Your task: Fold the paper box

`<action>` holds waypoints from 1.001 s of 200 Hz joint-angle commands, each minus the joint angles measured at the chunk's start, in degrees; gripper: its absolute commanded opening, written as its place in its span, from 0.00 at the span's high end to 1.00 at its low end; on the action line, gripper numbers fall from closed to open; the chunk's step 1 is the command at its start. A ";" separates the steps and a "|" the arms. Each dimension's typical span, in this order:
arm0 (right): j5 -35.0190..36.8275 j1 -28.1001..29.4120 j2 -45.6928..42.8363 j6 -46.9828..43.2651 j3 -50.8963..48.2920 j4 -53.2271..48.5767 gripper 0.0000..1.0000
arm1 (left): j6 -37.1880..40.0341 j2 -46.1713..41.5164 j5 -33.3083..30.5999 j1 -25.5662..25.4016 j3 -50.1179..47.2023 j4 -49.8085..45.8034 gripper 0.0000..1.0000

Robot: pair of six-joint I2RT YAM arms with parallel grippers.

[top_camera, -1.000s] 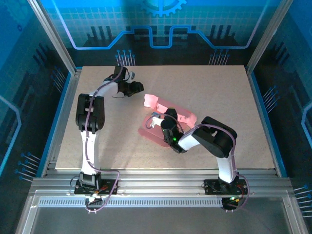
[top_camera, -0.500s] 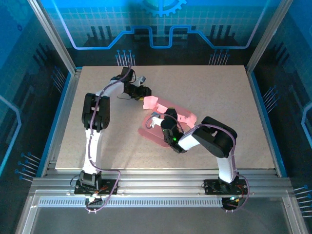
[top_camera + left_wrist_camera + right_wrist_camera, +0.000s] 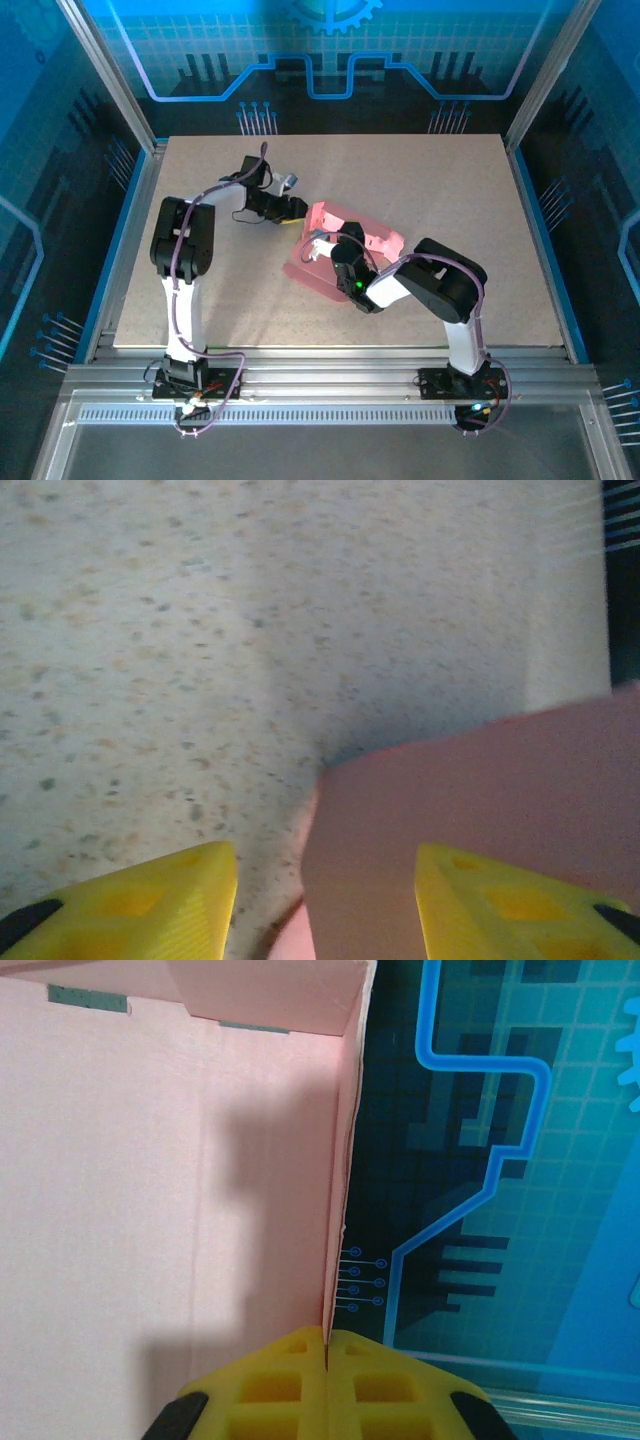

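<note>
The paper box [image 3: 345, 222] sits around the middle of the worktop [image 3: 430, 180], half folded. One pink panel lies flat on the near side and a couple of walls are standing up on the far side.

The right jaws are clamped shut on the paper box. In the right wrist view the two yellow fingers [image 3: 270, 1380] are pressed together, and the edge of an upright pink wall [image 3: 150, 1160] runs straight down into the seam between them. That wall meets another one at a corner at the top of the view, with two little grey-green marks along the fold.

The left jaws are open. From the top camera the left arm [image 3: 180, 240] reaches across, with its tip right at the far-left corner of the box. In the left wrist view the yellow fingers [image 3: 130, 905] are well apart. A pink flap [image 3: 500, 790] comes in from the right and covers most of the gap between them, with speckled worktop showing on the left side. I can't tell whether either finger is actually touching the flap.
</note>
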 commanded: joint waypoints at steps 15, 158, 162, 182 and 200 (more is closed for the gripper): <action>-0.37 -0.39 0.85 1.36 -0.42 -1.57 1.00 | 5.11 -1.81 5.26 -1.40 -0.92 8.09 0.44; -1.54 -1.18 -1.86 8.05 -0.70 -7.60 1.00 | 4.05 -5.15 2.70 -4.98 -12.62 24.69 0.55; -1.76 -1.18 -2.30 8.82 -0.70 -8.54 1.00 | 3.53 -5.31 2.56 -5.17 -13.22 25.83 0.55; -2.72 -1.12 -3.70 11.04 -1.12 -11.11 1.00 | 1.92 -5.86 1.45 -6.05 -15.30 29.62 0.54; -3.47 -1.10 -4.29 11.08 -1.58 -11.52 1.00 | 2.18 -5.95 -0.10 -6.99 -16.43 30.96 0.54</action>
